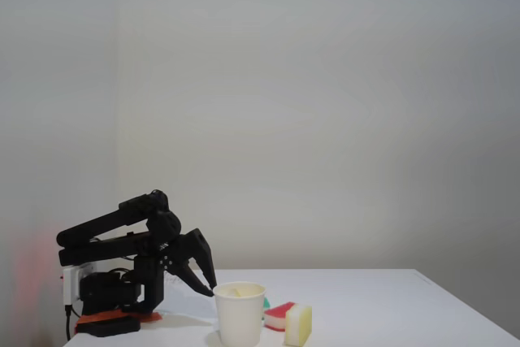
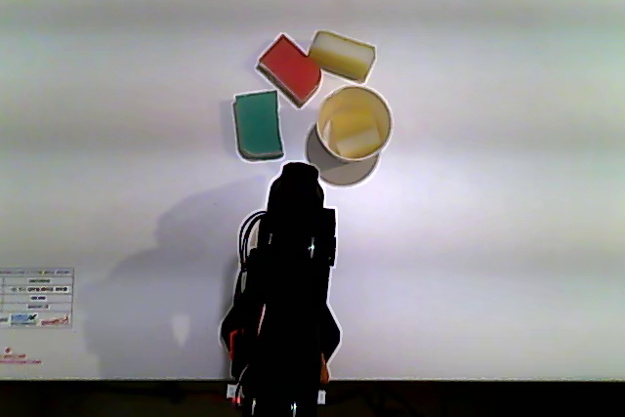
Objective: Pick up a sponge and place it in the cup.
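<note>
Standing upright at upper centre of the other view, mouth up, axis vertical: one white cup (image 2: pixel 354 122) holding one yellow sponge (image 2: pixel 354 130). Clustered up-left: three more sponges, red (image 2: pixel 290 68), yellow (image 2: pixel 343 55), green (image 2: pixel 258 124). Poised just beside cup rim: black gripper (image 1: pixel 205 286), finger spread unreadable.

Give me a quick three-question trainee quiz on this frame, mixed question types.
1. True or false: the cup already holds a yellow sponge.
2. In the other view, how many sponges lie on the table outside the cup?
3. In the other view, which sponge touches the red sponge: A) green sponge B) loose yellow sponge C) neither?

Key: 1 true; 2 three; 3 B. The pincer sits beside the cup rim in the fixed view.
</note>
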